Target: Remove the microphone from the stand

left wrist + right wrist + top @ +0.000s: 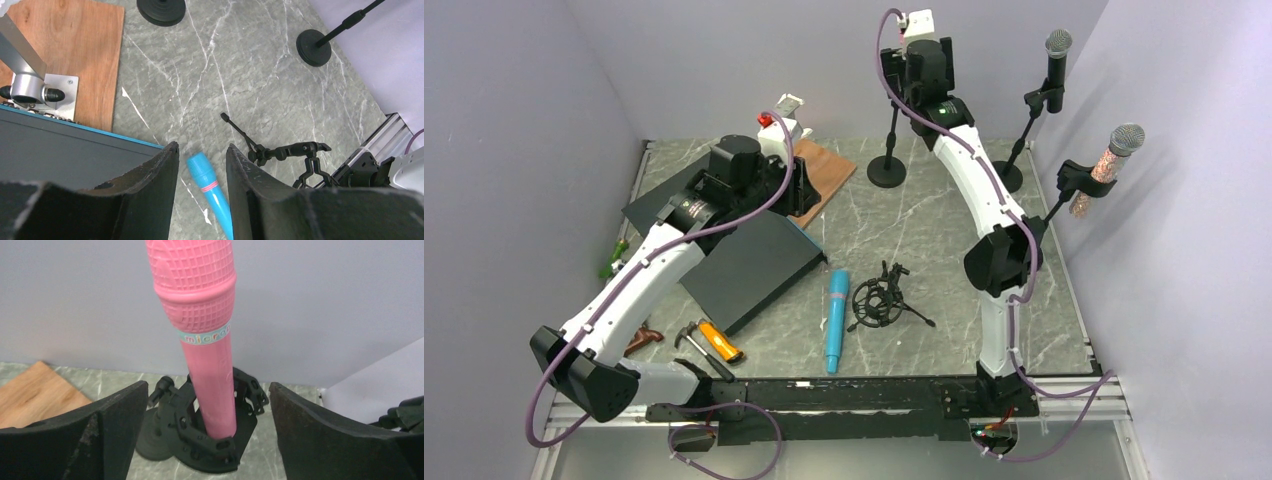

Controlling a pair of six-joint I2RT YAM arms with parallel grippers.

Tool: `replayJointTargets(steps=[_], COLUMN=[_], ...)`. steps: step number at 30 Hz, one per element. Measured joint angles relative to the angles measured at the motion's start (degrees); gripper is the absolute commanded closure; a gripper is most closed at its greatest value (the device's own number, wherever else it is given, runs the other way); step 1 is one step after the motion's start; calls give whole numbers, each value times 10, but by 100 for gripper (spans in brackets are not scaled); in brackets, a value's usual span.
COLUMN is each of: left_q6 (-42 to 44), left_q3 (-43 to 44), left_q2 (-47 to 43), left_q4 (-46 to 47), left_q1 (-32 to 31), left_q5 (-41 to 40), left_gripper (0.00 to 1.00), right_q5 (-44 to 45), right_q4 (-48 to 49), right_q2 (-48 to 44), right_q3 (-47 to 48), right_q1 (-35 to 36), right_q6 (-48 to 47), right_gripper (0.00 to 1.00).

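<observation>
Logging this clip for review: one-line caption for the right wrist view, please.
Open right gripper straddles the pink microphone seated in its black stand clip, fingers not touching it.

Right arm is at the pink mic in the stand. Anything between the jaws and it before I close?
Nothing visible. In the right wrist view the pink microphone stands upright in its black clip, centred in the open right gripper, with a bare gap to each of the jaws.

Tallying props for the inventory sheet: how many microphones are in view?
4: pink microphone in its clip, right wrist view; black microphone and glitter microphone on right-side stands; blue microphone lying mid-table. Others could be hidden.
</observation>
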Motion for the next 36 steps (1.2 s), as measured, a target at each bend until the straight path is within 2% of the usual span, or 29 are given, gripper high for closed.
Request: replayJointTargets(steps=[6, 7, 9, 11, 23, 26, 32, 34, 36], left_q6=[0, 0, 0, 2, 4, 4, 4, 3, 3], left_q3=[-2, -3, -6, -9, -25, -28, -28, -28, -28], left_q2=[-3, -3, -5, -7, -10, -13, -14, -14, -14], left_q4=[5, 6, 9, 9, 28, 32, 35, 35, 35], left_q1=[0, 0, 0, 0, 0, 0, 0, 0, 0], left_q5=[2, 2, 2, 2, 2, 2, 3, 3, 3], left_gripper=[53, 52, 52, 51, 51, 49, 47, 47, 47], right_q5=[-12, -17, -26, -34, -76, -74, -63, -55, -52], right_q4=[16, 17, 17, 17, 70, 80, 95, 94, 99], right_q2=[39, 45, 50, 51, 28, -1, -110, -166, -237], right_q3=[32, 35, 38, 38, 85, 84, 47, 3, -80], right_q1=[-24, -26, -31, -34, -21, -12, 16, 27, 35], right_q6=[1, 2, 1, 3, -28, -38, -47, -39, -22], right_gripper=[46, 53, 72, 81, 80, 84, 90, 91, 91])
